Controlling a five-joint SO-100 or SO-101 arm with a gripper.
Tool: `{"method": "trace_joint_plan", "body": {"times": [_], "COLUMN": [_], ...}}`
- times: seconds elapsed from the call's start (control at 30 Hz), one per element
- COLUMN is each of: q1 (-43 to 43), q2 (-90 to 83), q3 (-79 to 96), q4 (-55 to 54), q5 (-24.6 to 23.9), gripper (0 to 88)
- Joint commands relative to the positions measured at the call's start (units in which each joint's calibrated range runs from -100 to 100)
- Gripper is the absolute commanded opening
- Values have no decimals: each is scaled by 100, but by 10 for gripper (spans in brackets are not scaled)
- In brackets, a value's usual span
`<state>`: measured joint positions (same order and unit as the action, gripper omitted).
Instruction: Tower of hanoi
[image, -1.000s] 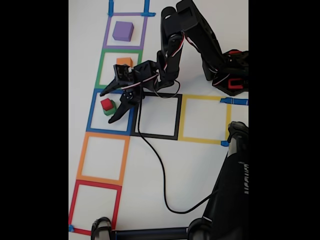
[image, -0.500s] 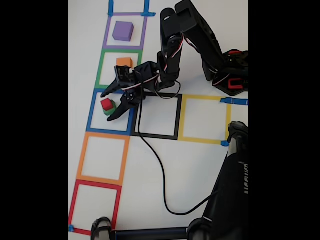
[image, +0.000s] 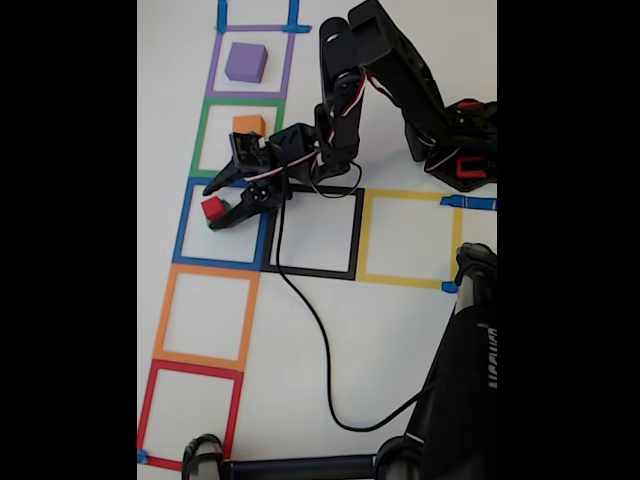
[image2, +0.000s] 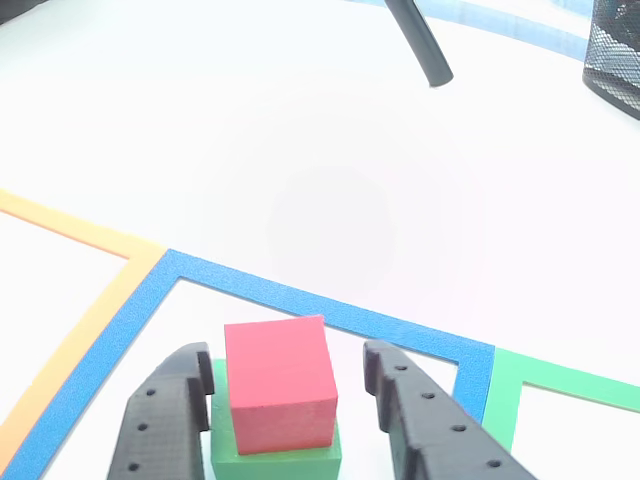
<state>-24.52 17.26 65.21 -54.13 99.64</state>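
Red cube (image2: 278, 383) resting on the green cube (image2: 275, 458), the pair standing inside the blue tape square (image: 222, 224) on the white counter (image: 380, 330), near that square's middle in the fixed view. The gripper (image2: 290, 385) straddles the red cube, one black finger (image2: 170, 415) on each side; in the other view narrow gaps separate both fingers from the cube's faces, so the jaws stand partly open around it rather than clamped. Orange cube (image: 248, 124) in the green tape square (image: 240, 138) directly above, partly screened by the gripper body; purple cube (image: 245, 62) in the purple tape square (image: 250, 62) toward the counter's top edge. Below the blue square lie an orange tape square (image: 206, 316) and a red tape square (image: 191, 415); to its right, a black tape square (image: 313, 232) and a yellow tape square (image: 408, 238). The arm's base (image: 462, 145) sits at the right edge, and a black cable (image: 305, 310) trails across the counter.
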Motion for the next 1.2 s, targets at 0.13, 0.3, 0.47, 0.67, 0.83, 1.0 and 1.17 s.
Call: {"method": "trace_joint_plan", "body": {"times": [0.13, 0.3, 0.47, 0.67, 0.83, 1.0, 1.17], "q1": [-147, -194, -214, -233, -242, -223, -156], "q2": [-11, -3, -3, -455, -1286, -2239, -3442], "q3": [-230, -239, -248, -139, -39, -102, -302], "q4": [-101, -101, -101, 190, 854, 1834, 3543], "q5": [36, 36, 36, 36, 36, 36, 36], "gripper": [58, 38, 18, 17, 12, 12, 12]}}
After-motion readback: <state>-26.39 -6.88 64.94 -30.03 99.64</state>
